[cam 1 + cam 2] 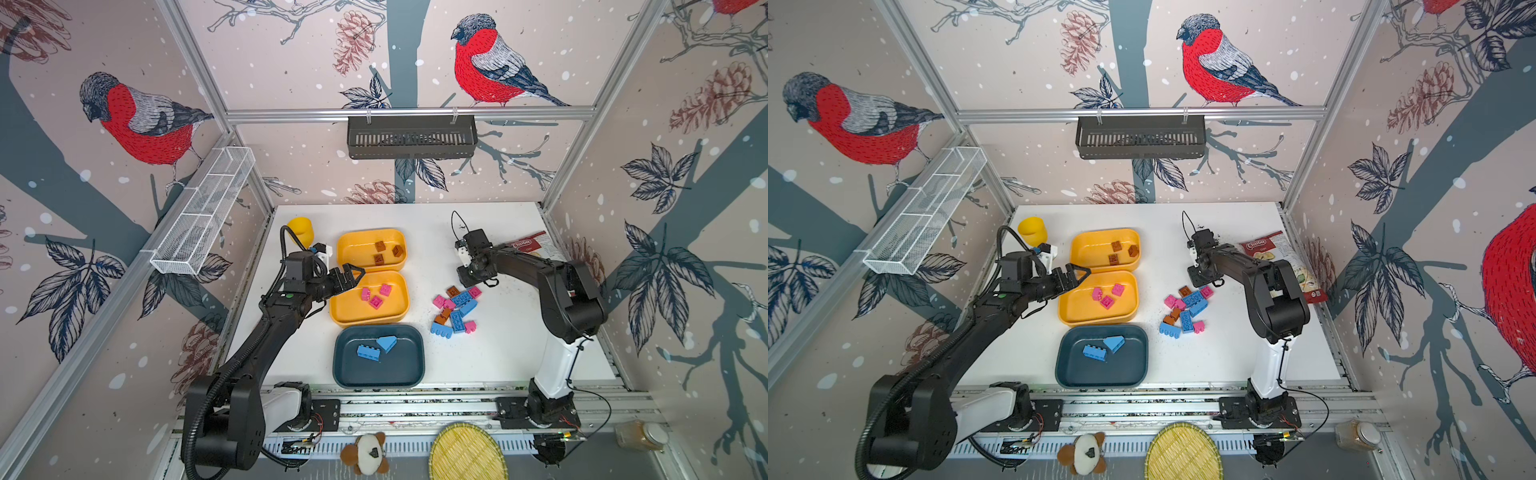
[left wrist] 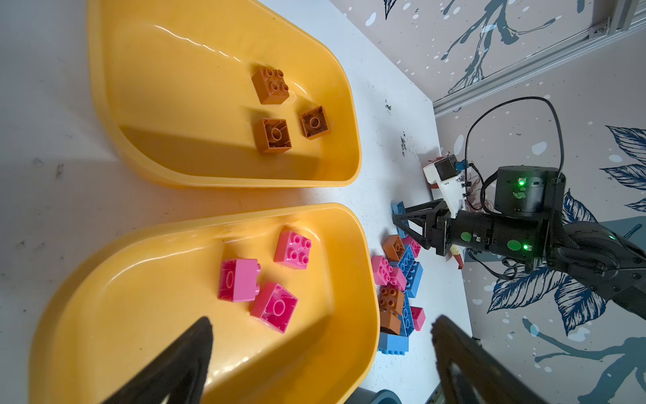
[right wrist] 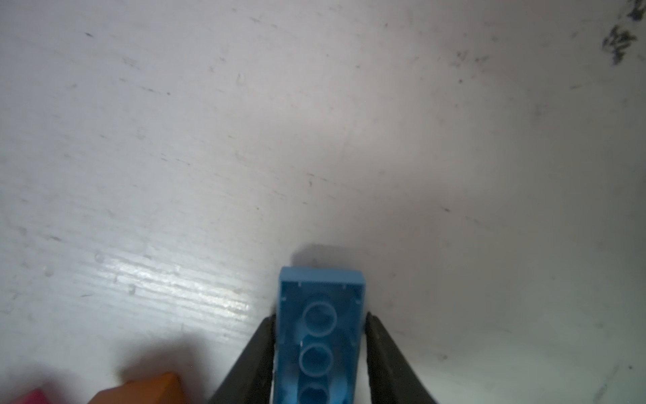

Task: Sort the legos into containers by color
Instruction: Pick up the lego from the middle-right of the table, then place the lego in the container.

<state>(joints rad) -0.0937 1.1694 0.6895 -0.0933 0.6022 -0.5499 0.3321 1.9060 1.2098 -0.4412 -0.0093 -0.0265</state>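
While the right arm folds sharply at the elbow and reaches in from the near right, its wrist tips straight down at the far end of the pile (image 1: 455,309) on the table (image 1: 498,357). Right gripper (image 3: 320,316) — fingers (image 3: 257,353) pressed against both long sides of a blue brick (image 3: 320,349), hollow underside up; resting on the table or just above it, cannot tell.

Left arm stretches diagonally from the near left, forearm about level. Left gripper (image 1: 355,275) points toward the trays, jaws wide apart, holding nothing — over the left rims where the two yellow trays meet.

Far yellow tray (image 1: 353,249): three brown bricks (image 1: 384,251). Near yellow tray (image 1: 353,313): three pink bricks (image 1: 376,296). Teal tray (image 1: 395,370): two blue pieces (image 1: 376,349).
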